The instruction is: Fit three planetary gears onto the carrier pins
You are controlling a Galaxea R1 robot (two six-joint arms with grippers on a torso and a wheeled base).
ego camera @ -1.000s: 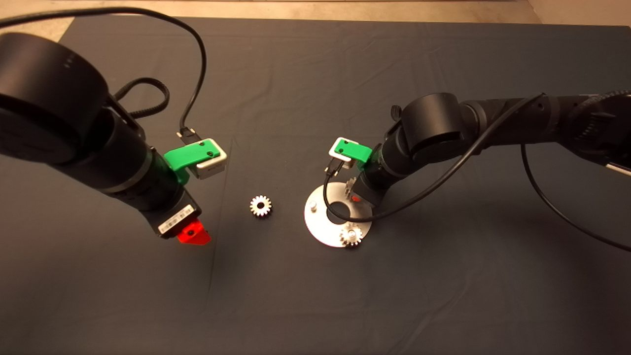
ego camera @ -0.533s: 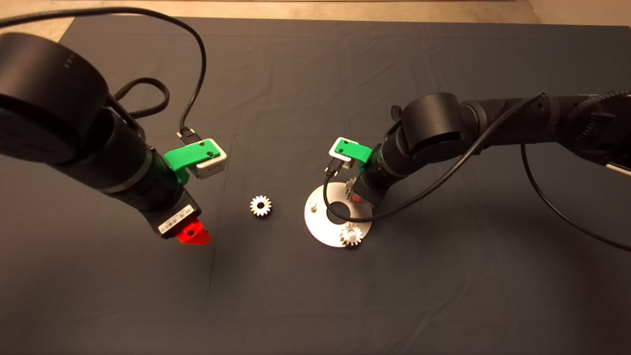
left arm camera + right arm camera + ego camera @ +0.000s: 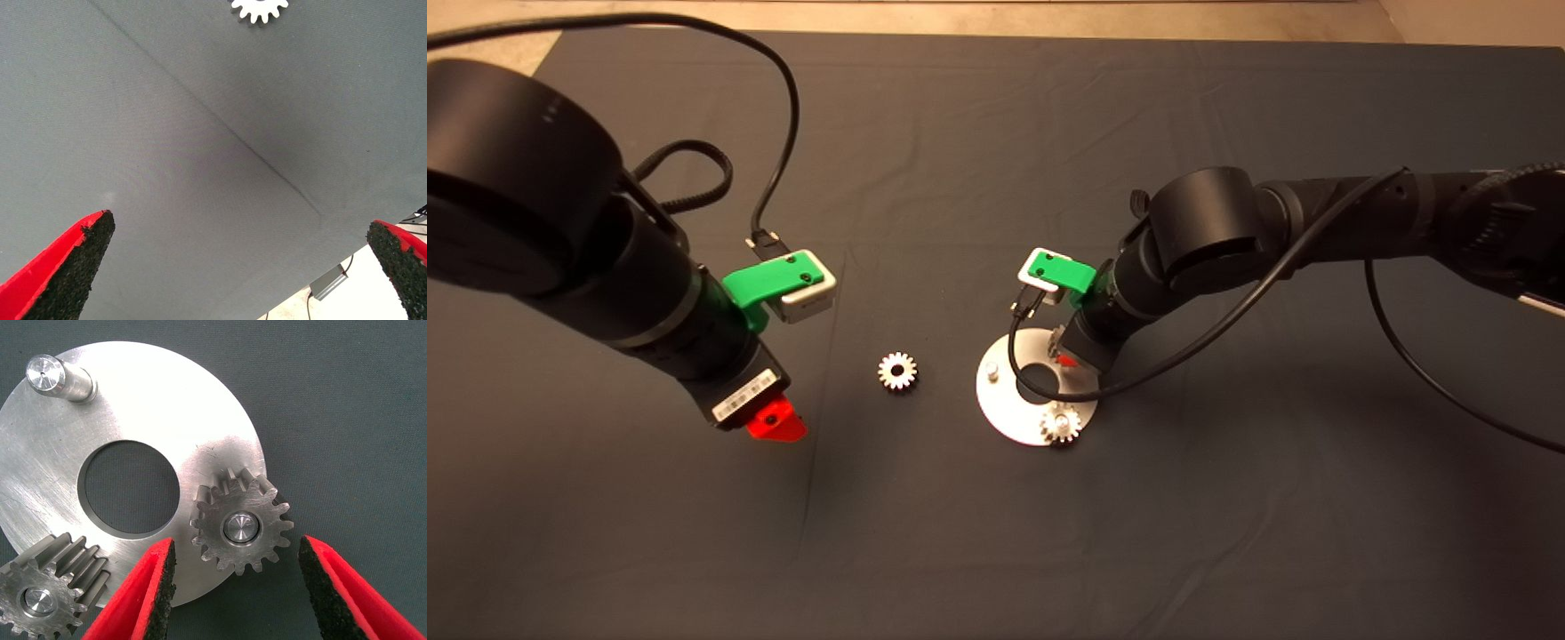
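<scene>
On the left of the dark-matted counter (image 3: 960, 551), the left tool (image 3: 233, 267) is held above bare mat, its red fingers (image 3: 63, 267) spread wide and gripping nothing. To its right, a small silvery-grey toothed metal gear (image 3: 897, 371) is seen lying flat and loose on the mat, apart from the flat round silver disc (image 3: 1005, 413). On that disc, one short upright silver pin (image 3: 50, 377) at the left is left bare. A second gear (image 3: 1060, 425) is seated on the near pin. A third gear (image 3: 240, 528) is seated on the far pin, and the right tool (image 3: 233, 587) is held over it, opened, with its black pads (image 3: 163, 580) apart from the teeth on either side.
</scene>
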